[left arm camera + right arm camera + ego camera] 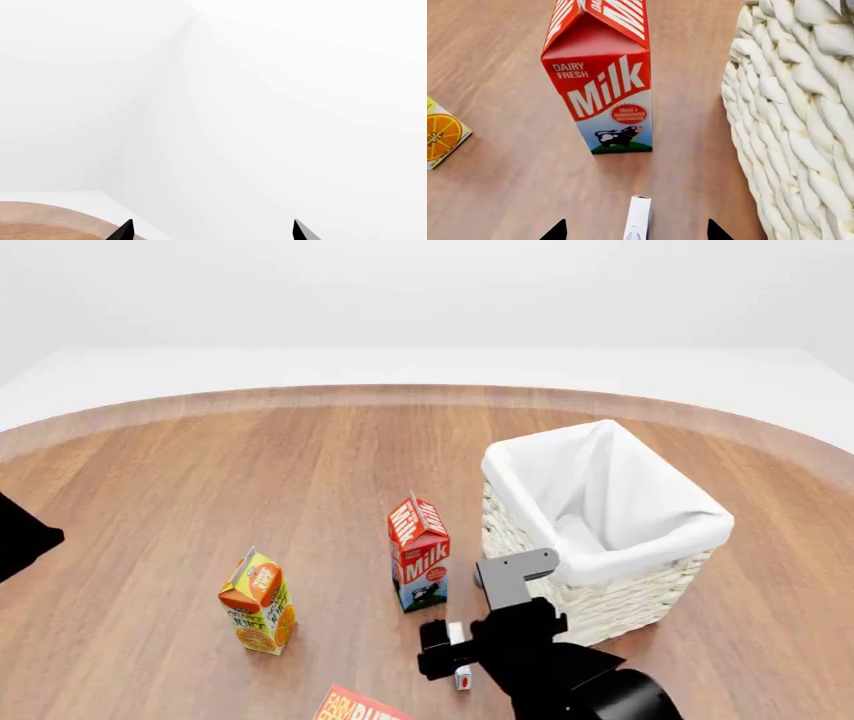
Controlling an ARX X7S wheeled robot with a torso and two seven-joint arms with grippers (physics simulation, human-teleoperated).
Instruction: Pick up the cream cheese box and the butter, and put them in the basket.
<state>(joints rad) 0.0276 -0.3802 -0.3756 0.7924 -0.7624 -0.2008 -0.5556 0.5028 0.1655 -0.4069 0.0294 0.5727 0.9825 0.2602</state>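
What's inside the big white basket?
Only the white cloth liner shows inside the basket. Its near wall hides the bottom, so I cannot tell whether anything lies there.

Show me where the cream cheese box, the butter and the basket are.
cream cheese box (638, 217): right wrist view, on its white top face.
butter (358, 707): head view, on its orange-red lettered face.
basket (627, 595): head view, on its woven front wall.

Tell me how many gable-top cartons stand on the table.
2: the milk carton stands left of the basket; the orange juice carton stands farther left. None looks hidden.
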